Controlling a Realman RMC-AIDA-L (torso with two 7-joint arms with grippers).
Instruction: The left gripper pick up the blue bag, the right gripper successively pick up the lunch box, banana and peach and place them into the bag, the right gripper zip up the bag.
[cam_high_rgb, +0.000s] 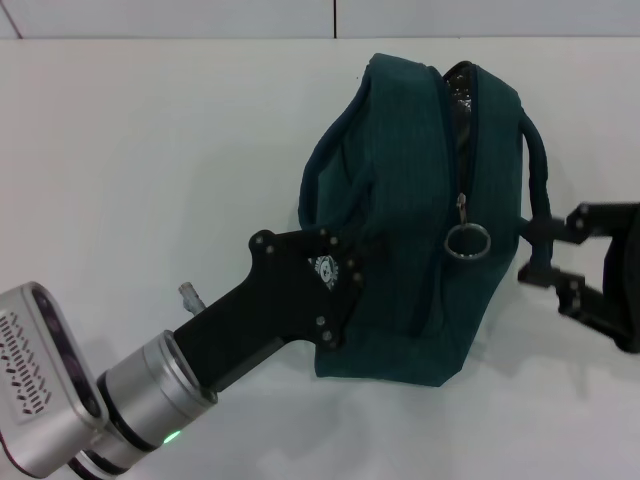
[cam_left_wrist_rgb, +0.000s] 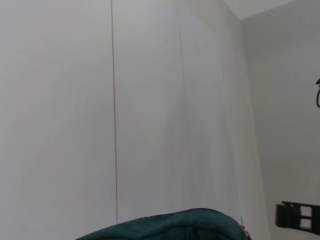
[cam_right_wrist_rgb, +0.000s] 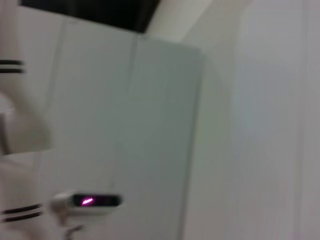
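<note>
The blue bag (cam_high_rgb: 410, 230) is a dark teal fabric bag held up over the white table, with its zipper facing me. The metal ring pull (cam_high_rgb: 467, 240) hangs about halfway along the zipper. Above it the zipper gapes and a bit of silver lining (cam_high_rgb: 460, 85) shows. My left gripper (cam_high_rgb: 345, 275) is shut on the bag's lower left side, beside the round white logo. My right gripper (cam_high_rgb: 540, 252) stands open just right of the bag, at the foot of its right handle (cam_high_rgb: 540, 165). The bag's top edge (cam_left_wrist_rgb: 175, 227) shows in the left wrist view. The lunch box, banana and peach are out of view.
The white table (cam_high_rgb: 150, 180) spreads to the left and behind the bag, ending at a pale wall (cam_high_rgb: 300, 15). A small grey object (cam_high_rgb: 190, 295) sticks out from my left wrist. The right wrist view shows blurred pale panels, a dark strip at the top and my other arm.
</note>
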